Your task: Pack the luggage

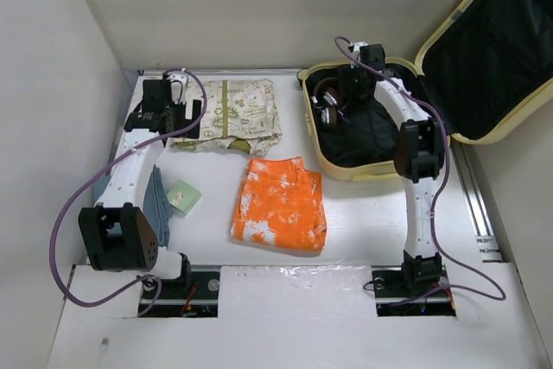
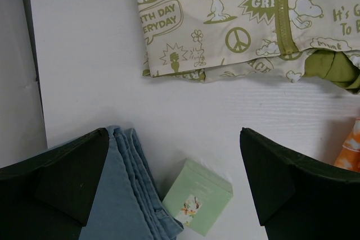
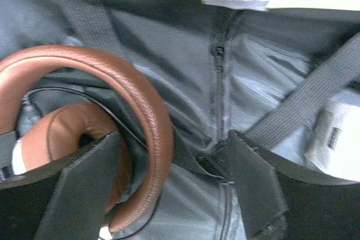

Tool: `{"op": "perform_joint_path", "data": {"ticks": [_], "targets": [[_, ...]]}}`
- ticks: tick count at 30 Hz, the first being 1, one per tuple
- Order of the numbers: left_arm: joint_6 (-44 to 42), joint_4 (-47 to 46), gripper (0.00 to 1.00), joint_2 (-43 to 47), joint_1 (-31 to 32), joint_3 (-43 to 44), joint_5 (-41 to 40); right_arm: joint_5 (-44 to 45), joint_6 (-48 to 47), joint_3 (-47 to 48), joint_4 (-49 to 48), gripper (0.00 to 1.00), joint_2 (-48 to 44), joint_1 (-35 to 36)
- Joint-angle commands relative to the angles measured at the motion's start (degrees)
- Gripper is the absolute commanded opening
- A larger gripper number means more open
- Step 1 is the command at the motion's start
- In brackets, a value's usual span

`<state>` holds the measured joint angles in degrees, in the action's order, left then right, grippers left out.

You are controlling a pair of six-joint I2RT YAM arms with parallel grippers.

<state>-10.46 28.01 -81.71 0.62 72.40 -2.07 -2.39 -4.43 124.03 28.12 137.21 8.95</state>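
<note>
Yellow luggage lies open at the far right of our white table, lid leaning by the pale wall, so the right gripper reaches in from above. Our left gripper gapes over bare table, holding nothing. Right fingers stand apart around the headphones, which we judge packed.

The left arm and right arm are built alike: smooth white links joined by boxy black joint housings. The largest of these is a blocky shoulder housing low on the left arm. Each arm stands on a black base set in a dark mounting plate. A purple cable runs in slack loops along each arm. The left gripper and right gripper have matte black, wedge-shaped fingers with flat inner faces.
</note>
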Motion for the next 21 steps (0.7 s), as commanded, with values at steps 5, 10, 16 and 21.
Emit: {"op": "perform_joint_path", "data": {"ticks": [5, 10, 16, 21], "targets": [[0.0, -0.06, 1.0, 2.26, 0.34, 2.39, 1.01, 6.08, 1.35, 0.52, 0.7, 0.88, -13.0, -0.43], [-3.06, -0.06, 1.0, 4.63, 0.87, -0.84, -1.27, 13.98, 0.73, -5.63, 1.49, 0.91, -26.44, 2.29], [-15.45, 13.64, 1.0, 0.5, 0.34, -9.0, -0.75, 13.2, 0.73, -22.14, 3.35, 0.91, -44.73, 9.49], [-22.85, 15.68, 1.0, 1.91, 0.87, -18.07, 0.75, 12.59, 3.89, -34.01, 2.82, 0.92, -53.53, 18.97]]}}
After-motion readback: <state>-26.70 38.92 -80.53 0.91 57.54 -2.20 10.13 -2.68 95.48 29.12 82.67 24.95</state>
